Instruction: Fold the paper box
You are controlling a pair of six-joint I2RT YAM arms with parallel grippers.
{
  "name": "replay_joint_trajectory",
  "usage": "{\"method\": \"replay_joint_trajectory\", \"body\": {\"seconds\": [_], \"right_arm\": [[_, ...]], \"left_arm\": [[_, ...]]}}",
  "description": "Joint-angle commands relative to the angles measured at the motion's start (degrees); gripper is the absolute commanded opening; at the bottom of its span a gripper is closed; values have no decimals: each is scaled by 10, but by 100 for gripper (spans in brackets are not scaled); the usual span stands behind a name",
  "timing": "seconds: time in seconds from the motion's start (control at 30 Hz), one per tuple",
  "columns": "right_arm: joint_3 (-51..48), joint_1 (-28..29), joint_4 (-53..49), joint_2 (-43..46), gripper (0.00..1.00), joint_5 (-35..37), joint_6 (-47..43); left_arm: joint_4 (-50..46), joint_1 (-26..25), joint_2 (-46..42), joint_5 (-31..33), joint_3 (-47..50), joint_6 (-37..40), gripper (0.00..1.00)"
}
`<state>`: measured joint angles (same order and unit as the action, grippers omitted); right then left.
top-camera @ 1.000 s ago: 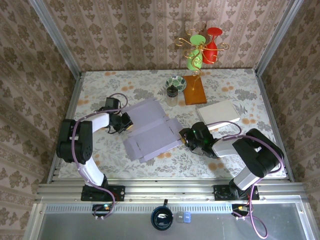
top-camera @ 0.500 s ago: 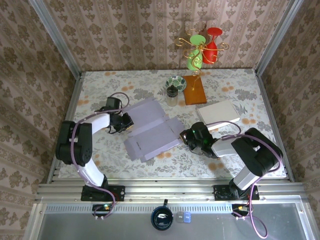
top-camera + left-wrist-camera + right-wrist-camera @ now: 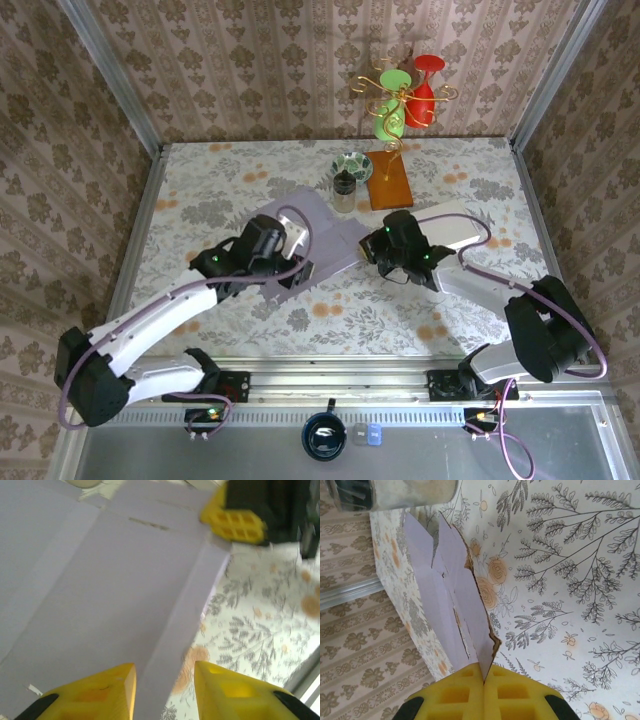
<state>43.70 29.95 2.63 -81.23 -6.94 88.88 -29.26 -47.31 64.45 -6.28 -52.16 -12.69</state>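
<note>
Right tool [image 3: 484, 680]: pads pressed fully together, pinching the torn-looking edge of one panel of the paper box [image 3: 455, 580]. That panel stands raised on edge and runs away from the pads toward the glass jar [image 3: 395, 492].

Left tool [image 3: 165, 685]: pads parted, nothing clamped. It hovers well above the box [image 3: 110, 595], with a narrow side flap passing under the gap between the pads.

Paper box [image 3: 335, 240]: lavender card blank, mostly flat, unassembled. It lies mid-table [image 3: 200, 180] between the two tools, just near of the glass jar [image 3: 345, 190]. The left arm covers its near-left part.

Orientation: the long axis appears to run across the table on a slight diagonal, from the left tool [image 3: 290, 270] toward the right tool [image 3: 375, 250]. The full outline is hidden, so this is a judgement. The crease lines seen from the left wrist run lengthwise along that axis.

Step in hand: early, judged as raising the first wall while the other side is positioned.

Next move calls for: the left tool to settle on the flap or press the base down, so the right-side panel can hinge along its crease without the whole blank sliding.
</note>
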Motion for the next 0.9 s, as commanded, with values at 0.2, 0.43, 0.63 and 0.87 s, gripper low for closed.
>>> {"method": "replay_joint_trajectory", "body": {"seconds": [0.2, 0.43, 0.63, 0.87], "right_arm": [[95, -41, -167, 0, 0, -70, -12], [122, -62, -203, -10, 0, -116, -27], [123, -74, -212, -11, 0, -128, -32], [134, -83, -214, -20, 0, -137, -34]], "left_arm": [[-97, -136, 54, 184, -2, 127, 43], [-100, -140, 70, 285, -2, 139, 43], [-99, -148, 65, 308, 2, 159, 42], [-76, -189, -3, 330, 31, 199, 56]]}}
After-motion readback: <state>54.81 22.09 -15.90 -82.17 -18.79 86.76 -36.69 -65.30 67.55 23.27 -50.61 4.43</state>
